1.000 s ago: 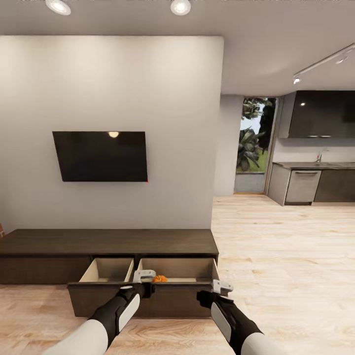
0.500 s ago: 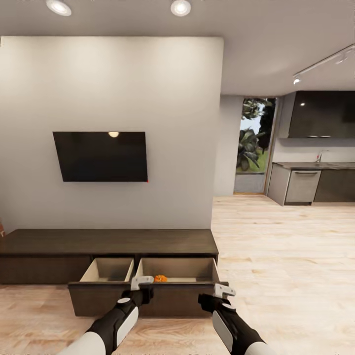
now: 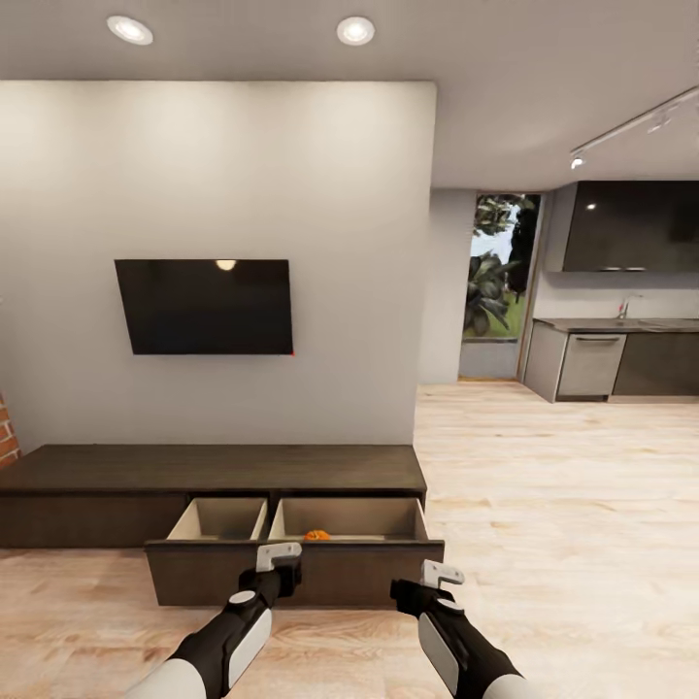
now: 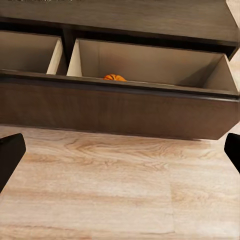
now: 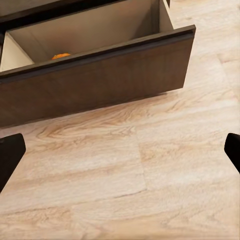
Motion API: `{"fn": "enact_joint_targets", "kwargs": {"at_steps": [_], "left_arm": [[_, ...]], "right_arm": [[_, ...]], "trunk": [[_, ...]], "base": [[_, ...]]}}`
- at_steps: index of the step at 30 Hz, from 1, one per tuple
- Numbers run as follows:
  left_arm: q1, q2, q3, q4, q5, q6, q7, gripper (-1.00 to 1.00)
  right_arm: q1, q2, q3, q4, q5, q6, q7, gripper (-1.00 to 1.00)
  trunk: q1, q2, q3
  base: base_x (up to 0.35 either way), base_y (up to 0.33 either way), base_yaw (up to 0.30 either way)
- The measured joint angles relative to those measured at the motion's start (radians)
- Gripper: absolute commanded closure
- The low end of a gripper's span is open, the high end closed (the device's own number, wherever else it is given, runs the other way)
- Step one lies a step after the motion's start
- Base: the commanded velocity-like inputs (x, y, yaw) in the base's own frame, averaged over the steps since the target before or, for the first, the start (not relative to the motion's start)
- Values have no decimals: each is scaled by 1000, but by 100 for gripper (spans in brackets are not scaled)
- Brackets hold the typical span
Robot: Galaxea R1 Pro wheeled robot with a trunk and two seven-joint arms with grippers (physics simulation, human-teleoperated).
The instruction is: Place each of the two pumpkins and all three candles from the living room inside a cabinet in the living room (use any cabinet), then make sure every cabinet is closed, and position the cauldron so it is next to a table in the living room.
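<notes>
The left gripper (image 3: 279, 556) hangs in front of the cabinet (image 3: 209, 473), close to the pulled-out drawer (image 3: 291, 571) but not touching it. In the left wrist view its two dark fingertips (image 4: 10, 155) stand at the two edges of the picture, so the jaws are spread wide, and nothing is between them except the wooden floor (image 4: 120, 190). The right gripper (image 3: 439, 575) hangs near the right corner of the same drawer front, also apart from it. In the right wrist view its fingertips (image 5: 9, 157) are far apart as well, so these jaws are wide too, and they hold nothing.

The drawer is the right part of the long dark-brown cabinet, and it stands open toward the robot. Inside it has two pale compartments with a thin wall between them. In the right compartment (image 3: 348, 519) lies one small orange pumpkin (image 3: 316, 534), just behind the drawer front; in the left wrist view only its top (image 4: 114, 77) appears above the front edge, and in the right wrist view only a small orange part (image 5: 61, 56). I cannot tell if something more lies lower in this compartment, because the front panel hides the bottom. The left compartment (image 3: 220, 519) shows only its pale walls.

Above the cabinet a black television (image 3: 206, 306) hangs on the grey wall. To the right of the cabinet the floor continues to a kitchen (image 3: 621, 359).
</notes>
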Motion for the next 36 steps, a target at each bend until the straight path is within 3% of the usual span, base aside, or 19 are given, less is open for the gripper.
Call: {"fn": "enact_joint_targets", "kwargs": {"at_steps": [3, 16, 25, 36], "left_arm": [[0, 0, 0, 0, 1, -2, 0, -100], [2, 0, 0, -1, 1, -18, -2, -100], [7, 2, 1, 0, 5, -65, -46, -100], [16, 2, 0, -2, 4, -76, -52, -100]], "right_arm": [[0, 0, 0, 0, 0, 0, 0, -100], [0, 0, 0, 0, 1, 0, 0, -100], [4, 0, 0, -1, 1, -7, 0, -100], [9, 0, 0, -3, 0, -17, 0, -100]], "trunk": [[0, 0, 0], [50, -91, -41], [84, -154, -69], [126, -231, -104]], "base": [[-10, 0, 0], [-1, 0, 0], [0, 0, 0], [0, 0, 0]]}}
